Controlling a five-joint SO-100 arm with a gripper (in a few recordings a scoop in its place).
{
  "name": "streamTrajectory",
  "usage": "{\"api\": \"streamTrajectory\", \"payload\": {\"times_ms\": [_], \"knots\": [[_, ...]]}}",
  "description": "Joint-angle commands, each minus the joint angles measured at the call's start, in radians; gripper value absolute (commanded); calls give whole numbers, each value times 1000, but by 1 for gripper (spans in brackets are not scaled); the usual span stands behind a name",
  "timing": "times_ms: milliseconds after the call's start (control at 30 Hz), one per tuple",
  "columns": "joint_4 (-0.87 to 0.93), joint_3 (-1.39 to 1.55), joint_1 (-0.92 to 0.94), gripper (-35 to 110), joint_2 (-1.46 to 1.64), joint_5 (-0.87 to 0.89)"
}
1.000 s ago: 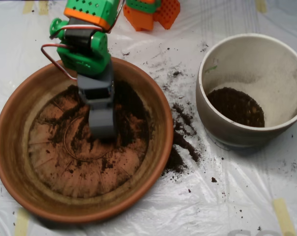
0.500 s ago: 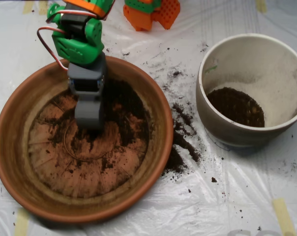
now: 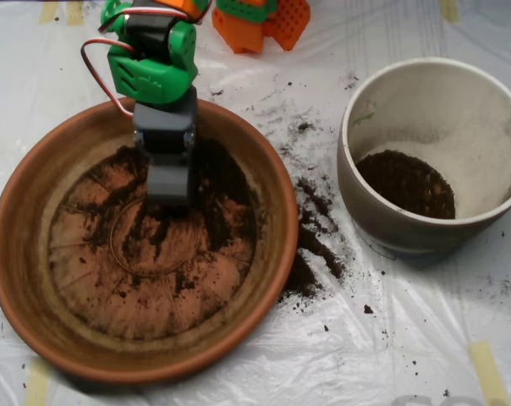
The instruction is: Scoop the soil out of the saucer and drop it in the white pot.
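While I watch from the overhead camera, these are my readings:

Saucer: the saucer (image 3: 35,279) sits left of centre on the plastic sheet (image 3: 391,338); I see its ridged base mostly bare, dusted brown.
Soil: the soil (image 3: 217,182) lies thin and scattered, thickest in the saucer's upper half; spilled soil (image 3: 310,245) trails over the sheet just beside the saucer's right rim.
White pot: the white pot (image 3: 458,110) stands upright, well apart to the right, with a dark patch of soil on its floor.
Scoop: the scoop (image 3: 169,190) points down into the upper part of the saucer, its tip at the soil; its shells are parted and closing; I cannot tell what they carry.
Arm: the green arm (image 3: 152,68) reaches in over the saucer's far rim.
Room: I see bare sheet between saucer and pot, apart from the spill.
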Motion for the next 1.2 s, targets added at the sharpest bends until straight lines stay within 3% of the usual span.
{"api": "streamTrajectory", "payload": {"times_ms": [0,267,900,1167], "knots": [[43,26,-3,3,31,11],[175,-89,-41,-1,-38,15],[661,-922,-201,-1,-123,215],[687,-983,-371,-1,-23,239]]}}
